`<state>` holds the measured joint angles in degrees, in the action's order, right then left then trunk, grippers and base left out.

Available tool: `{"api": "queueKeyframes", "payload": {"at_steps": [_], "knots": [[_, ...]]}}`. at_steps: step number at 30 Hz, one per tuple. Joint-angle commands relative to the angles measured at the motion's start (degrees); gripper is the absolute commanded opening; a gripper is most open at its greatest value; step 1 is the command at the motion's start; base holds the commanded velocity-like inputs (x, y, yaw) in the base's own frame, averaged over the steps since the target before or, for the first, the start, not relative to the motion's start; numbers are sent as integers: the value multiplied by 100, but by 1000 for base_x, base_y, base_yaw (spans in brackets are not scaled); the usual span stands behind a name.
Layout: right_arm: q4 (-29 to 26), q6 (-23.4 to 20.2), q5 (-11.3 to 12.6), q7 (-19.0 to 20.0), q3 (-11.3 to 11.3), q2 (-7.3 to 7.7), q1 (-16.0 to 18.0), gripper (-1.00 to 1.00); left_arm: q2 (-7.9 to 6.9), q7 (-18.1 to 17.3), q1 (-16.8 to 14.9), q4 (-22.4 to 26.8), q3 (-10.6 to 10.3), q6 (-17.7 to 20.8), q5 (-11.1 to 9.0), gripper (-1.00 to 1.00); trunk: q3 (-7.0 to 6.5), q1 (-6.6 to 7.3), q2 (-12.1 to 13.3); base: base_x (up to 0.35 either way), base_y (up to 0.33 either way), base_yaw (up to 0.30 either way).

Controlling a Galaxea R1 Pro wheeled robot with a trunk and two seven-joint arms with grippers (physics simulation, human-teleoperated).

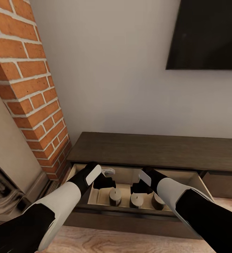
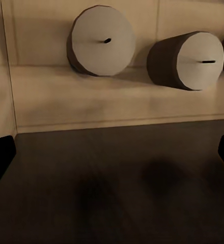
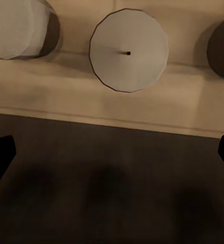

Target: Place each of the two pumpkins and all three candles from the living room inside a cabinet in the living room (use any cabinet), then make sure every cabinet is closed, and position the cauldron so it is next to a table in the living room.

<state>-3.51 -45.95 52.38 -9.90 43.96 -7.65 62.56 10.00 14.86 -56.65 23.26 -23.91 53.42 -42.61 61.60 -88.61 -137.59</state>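
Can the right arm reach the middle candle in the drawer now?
Probably yes: the right gripper hangs open over the open drawer, just above the middle candle, with nothing between them.

Three candles (image 1: 136,200) in open drawer (image 1: 98,196)

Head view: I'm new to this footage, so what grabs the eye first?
Three candles stand in a row in the cabinet's open drawer, below both grippers, left and right. A brick column rises on the left, and a dark screen hangs on the wall at upper right.
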Motion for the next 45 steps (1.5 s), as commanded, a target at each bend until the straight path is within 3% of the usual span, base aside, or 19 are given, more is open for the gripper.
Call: {"api": "queueKeyframes", "payload": {"at_steps": [1, 23, 45], "knots": [[-9, -19, 61, -47, 25, 1, 2, 100, 0, 52, -4, 3, -17, 10, -54, 100, 5, 1, -2, 0, 0, 0], [-9, 8, 61, -47, 25, -5, 2, 100, 0, 52, -3, 8, -17, -6, -54, 100, 5, 1, -2, -42, 0, 0], [-10, -12, 57, -47, 25, -9, 3, 100, 0, 69, -4, 3, -17, -1, -54, 100, -390, 484, 880, 0, 0, 0]]}}
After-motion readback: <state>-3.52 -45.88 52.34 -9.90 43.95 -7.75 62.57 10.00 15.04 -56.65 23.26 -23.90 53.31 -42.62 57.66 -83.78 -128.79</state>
